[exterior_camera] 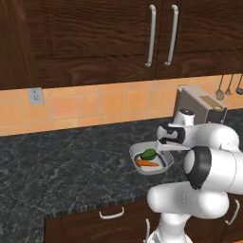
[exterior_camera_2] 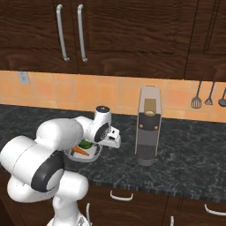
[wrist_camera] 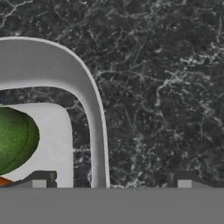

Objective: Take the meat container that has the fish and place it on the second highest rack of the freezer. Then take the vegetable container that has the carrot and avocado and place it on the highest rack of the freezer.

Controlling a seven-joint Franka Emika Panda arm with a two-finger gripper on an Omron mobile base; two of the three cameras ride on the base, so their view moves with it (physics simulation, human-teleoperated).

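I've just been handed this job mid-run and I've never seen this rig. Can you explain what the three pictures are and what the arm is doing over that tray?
The machine is a white robot arm with one two-finger gripper, standing at a dark marble kitchen counter. Two pictures come from cameras on its base, one looking over the arm from behind on the left, one from behind on the right. The third comes from a camera on the hand, looking straight down past the fingertips.

On the counter sits a grey tray with a green avocado and an orange carrot. A tall grey coffee machine stands beside it.

The gripper hangs open over the tray's rim, one fingertip inside the tray, the other outside. Nothing is held yet.
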